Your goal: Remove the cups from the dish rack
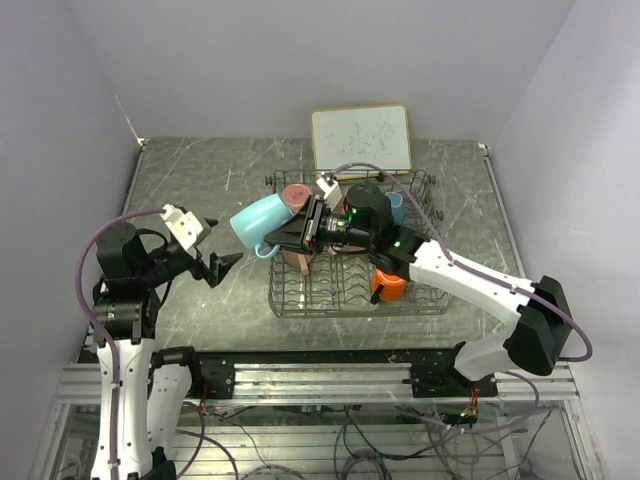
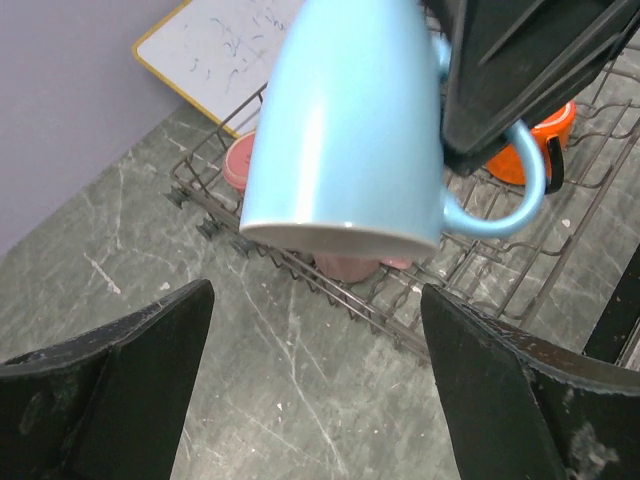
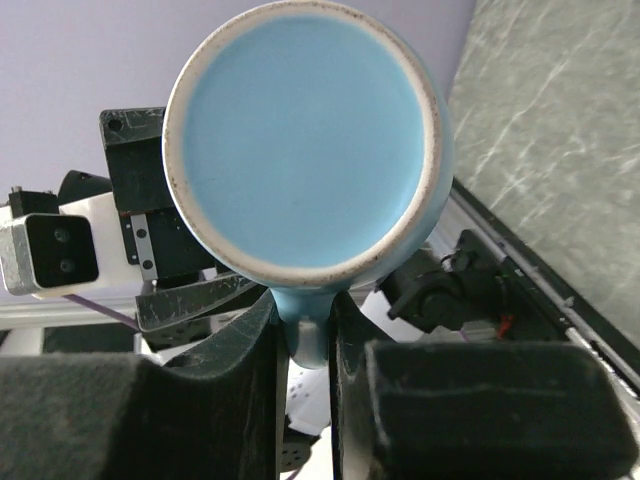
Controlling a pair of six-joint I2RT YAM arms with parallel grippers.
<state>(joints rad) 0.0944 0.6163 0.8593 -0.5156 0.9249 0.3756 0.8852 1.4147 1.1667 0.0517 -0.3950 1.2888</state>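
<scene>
My right gripper (image 1: pixel 284 240) is shut on the handle of a light blue cup (image 1: pixel 259 221) and holds it tipped in the air, just past the left end of the grey wire dish rack (image 1: pixel 351 302). In the right wrist view both fingers pinch the handle (image 3: pixel 308 325) and the cup's bottom (image 3: pixel 300 130) faces the camera. My left gripper (image 1: pixel 216 266) hangs open high over the table, left of the cup. From its wrist the cup (image 2: pixel 345 130) looms above the spread, empty fingers (image 2: pixel 185 320). A pink cup (image 1: pixel 297 196), an orange cup (image 1: pixel 388 286) and a blue cup (image 1: pixel 397 207) sit in the rack.
A wood-framed whiteboard (image 1: pixel 360 138) leans at the back behind the rack. Grey walls close in the marbled table (image 1: pixel 200 180) on the left, back and right. The arms' metal rail (image 1: pixel 320 375) runs along the near edge.
</scene>
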